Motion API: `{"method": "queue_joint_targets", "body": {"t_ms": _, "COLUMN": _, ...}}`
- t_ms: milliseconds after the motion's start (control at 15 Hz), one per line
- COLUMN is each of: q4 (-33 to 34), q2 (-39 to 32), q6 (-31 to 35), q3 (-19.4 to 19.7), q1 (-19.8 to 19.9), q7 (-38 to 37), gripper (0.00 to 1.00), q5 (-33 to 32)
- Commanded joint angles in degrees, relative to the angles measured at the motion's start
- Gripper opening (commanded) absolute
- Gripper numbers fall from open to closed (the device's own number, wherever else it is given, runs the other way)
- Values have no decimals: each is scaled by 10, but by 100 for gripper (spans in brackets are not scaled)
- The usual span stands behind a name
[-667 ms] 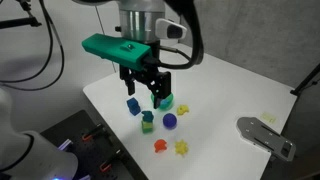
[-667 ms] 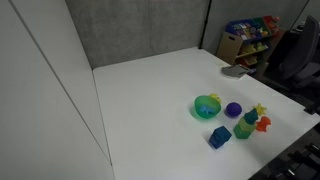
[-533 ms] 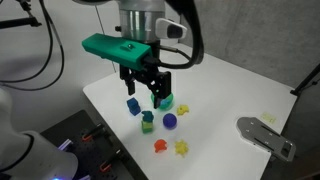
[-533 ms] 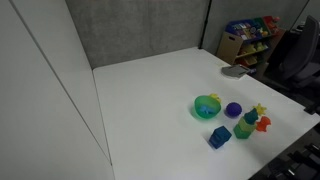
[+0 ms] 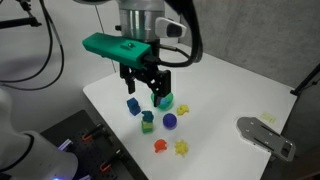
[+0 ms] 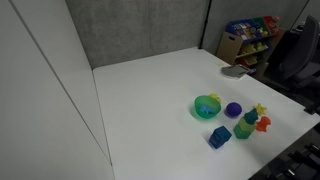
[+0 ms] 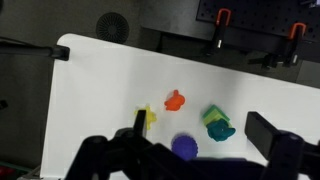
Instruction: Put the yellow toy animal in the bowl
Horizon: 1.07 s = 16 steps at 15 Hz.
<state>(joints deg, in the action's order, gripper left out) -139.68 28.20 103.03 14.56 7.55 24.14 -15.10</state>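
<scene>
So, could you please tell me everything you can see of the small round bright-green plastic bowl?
The bright-green bowl looks like smooth plastic, round and shallow. It stands upright on the white table, mouth up, with a blue toy visible inside. A tiny yellow toy figure sits at its far rim; whether they touch cannot be told. A purple ball lies close beside it. In an exterior view the open gripper hangs before it, hiding part.

White table (image 6: 150, 85). All items clustered lower right of frame: green bowl (image 6: 207, 107), yellow toy animal (image 6: 214, 97) at its upper rim, purple ball (image 6: 233, 110) to its right. Below: blue block (image 6: 220, 137), teal-green block (image 6: 245, 126), orange toy (image 6: 263, 124). Right of the ball: lumpy yellow toy (image 6: 260, 109).
</scene>
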Motion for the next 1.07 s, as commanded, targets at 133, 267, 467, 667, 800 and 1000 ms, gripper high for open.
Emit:
{"method": "queue_joint_targets", "body": {"t_ms": 133, "q4": 26, "q2": -28, "q6": 21, "q3": -18, "q1": -18, "q7": -23, "gripper": 100, "q5": 30}}
{"method": "queue_joint_targets", "body": {"t_ms": 267, "q4": 37, "q2": -49, "q6": 41, "q3": -25, "q1": -25, "q7": -34, "gripper": 100, "q5": 45}}
{"method": "queue_joint_targets", "body": {"t_ms": 467, "q4": 53, "q2": -89, "q6": 79, "q3": -33, "q1": -34, "q7": -46, "gripper": 100, "q5": 65}}
{"method": "queue_joint_targets", "body": {"t_ms": 667, "q4": 65, "q2": -135, "q6": 132, "q3": -40, "q1": -36, "q7": -60, "gripper": 100, "q5": 79}}
{"method": "queue_joint_targets", "body": {"t_ms": 800, "q4": 69, "q2": -166, "q6": 169, "q3": -45, "q1": -34, "q7": -69, "gripper": 100, "q5": 86}}
{"method": "queue_joint_targets", "body": {"t_ms": 1000, "q4": 71, "q2": -214, "q6": 225, "q3": -51, "q1": -32, "q7": -85, "gripper": 100, "q5": 92}}
